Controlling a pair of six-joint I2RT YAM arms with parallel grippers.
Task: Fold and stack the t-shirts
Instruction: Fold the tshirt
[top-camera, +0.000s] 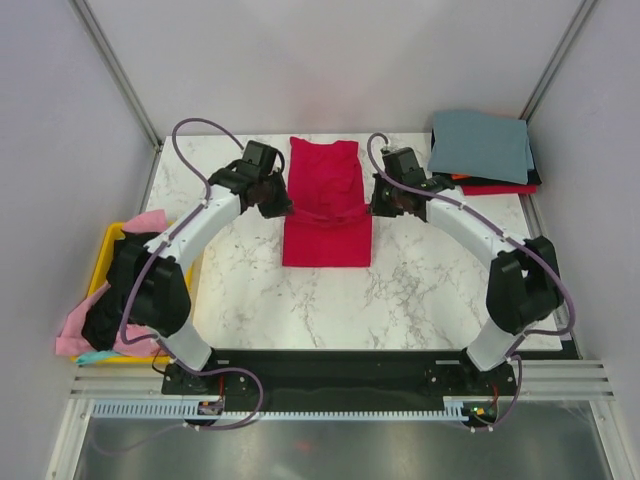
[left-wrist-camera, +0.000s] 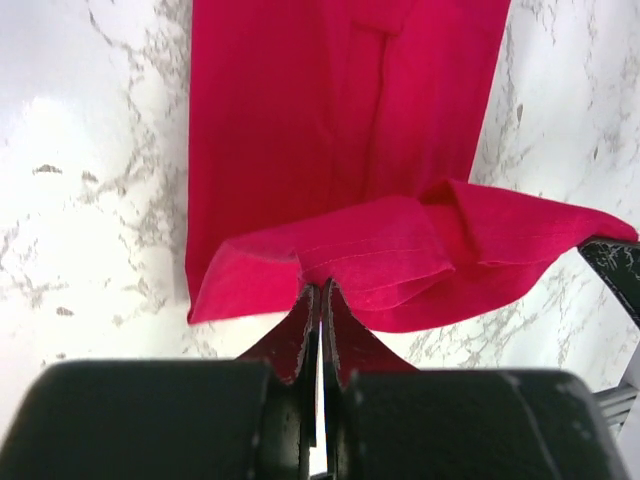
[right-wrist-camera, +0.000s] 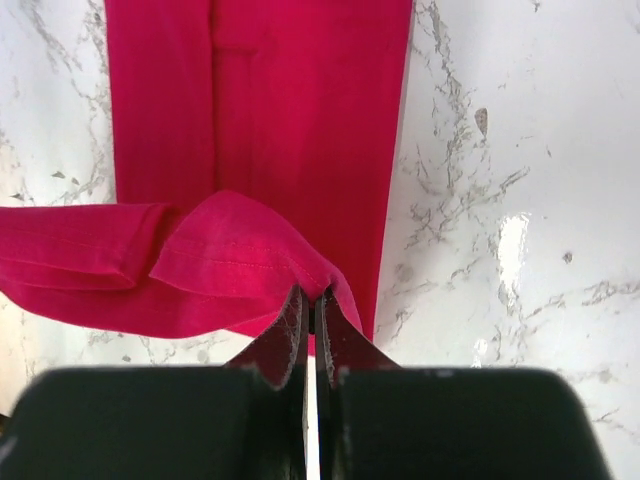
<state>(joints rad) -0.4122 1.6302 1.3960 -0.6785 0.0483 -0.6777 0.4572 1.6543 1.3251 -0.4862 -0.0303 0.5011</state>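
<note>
A crimson-red t-shirt (top-camera: 326, 205) lies folded into a long strip on the marble table (top-camera: 420, 290). My left gripper (top-camera: 277, 202) is shut on its left edge and my right gripper (top-camera: 378, 202) is shut on its right edge, and together they hold a band of the cloth lifted across the strip's middle. The left wrist view shows the pinched fold (left-wrist-camera: 390, 262) at my left gripper (left-wrist-camera: 320, 292). The right wrist view shows the same fold (right-wrist-camera: 200, 265) at my right gripper (right-wrist-camera: 310, 297). A stack of folded t-shirts (top-camera: 480, 148), grey-blue on top, sits at the back right.
A yellow plastic bin (top-camera: 112, 243) at the left edge holds pink (top-camera: 75, 335), black and teal cloth. Grey walls close in the back and both sides of the table.
</note>
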